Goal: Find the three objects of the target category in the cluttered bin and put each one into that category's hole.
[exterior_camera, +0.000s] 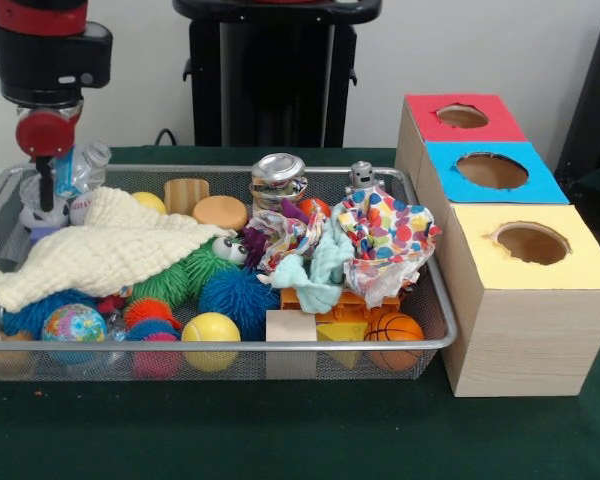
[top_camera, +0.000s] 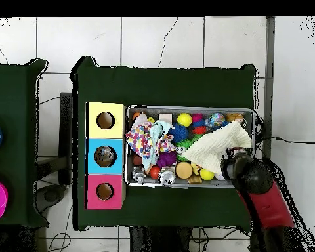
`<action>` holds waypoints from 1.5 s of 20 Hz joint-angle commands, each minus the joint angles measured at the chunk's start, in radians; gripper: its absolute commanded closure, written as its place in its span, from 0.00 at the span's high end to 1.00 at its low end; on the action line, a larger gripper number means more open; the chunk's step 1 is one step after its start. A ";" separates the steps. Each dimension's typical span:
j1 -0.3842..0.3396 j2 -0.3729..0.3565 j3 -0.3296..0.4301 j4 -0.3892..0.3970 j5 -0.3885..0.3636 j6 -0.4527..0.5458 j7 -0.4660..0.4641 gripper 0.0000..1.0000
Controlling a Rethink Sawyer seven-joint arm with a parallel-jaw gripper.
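A green-clothed table (exterior_camera: 280, 440) is carrying the cluttered bin (exterior_camera: 230, 352) of silver mesh, sitting just beside a pale wooden box whose red-faced hole (exterior_camera: 462, 116) is lying at the far end of its row, past the blue and yellow faces. The red and black arm is reaching down over the bin's far corner, its gripper (exterior_camera: 44, 205) hanging by a clear, wrinkly water bottle (exterior_camera: 83, 172) with a blue label, which is leaning tilted, long axis nearer level, cap toward the rear rim. Whether the fingers are gripping it, I cannot tell. A cream cloth (exterior_camera: 100, 255) is sprawling over fuzzy balls beside it.
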State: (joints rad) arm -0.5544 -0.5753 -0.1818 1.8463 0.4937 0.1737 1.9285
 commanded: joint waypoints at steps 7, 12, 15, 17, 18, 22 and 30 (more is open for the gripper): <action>0.105 -0.091 0.019 0.140 0.060 0.040 0.250 0.00; 0.204 -0.083 -0.060 0.161 0.042 -0.047 0.252 0.00; 0.227 -0.090 -0.061 0.186 0.038 -0.104 0.258 0.00; 0.232 -0.096 -0.058 0.204 0.027 -0.152 0.258 0.00; 0.231 -0.100 -0.052 0.214 0.019 -0.180 0.258 0.00; 0.230 -0.122 -0.023 0.244 0.011 -0.232 0.261 0.00; 0.214 -0.177 0.022 0.251 0.064 -0.144 0.242 0.00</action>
State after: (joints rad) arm -0.3233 -0.7122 -0.2478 2.0426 0.5308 -0.0321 1.9285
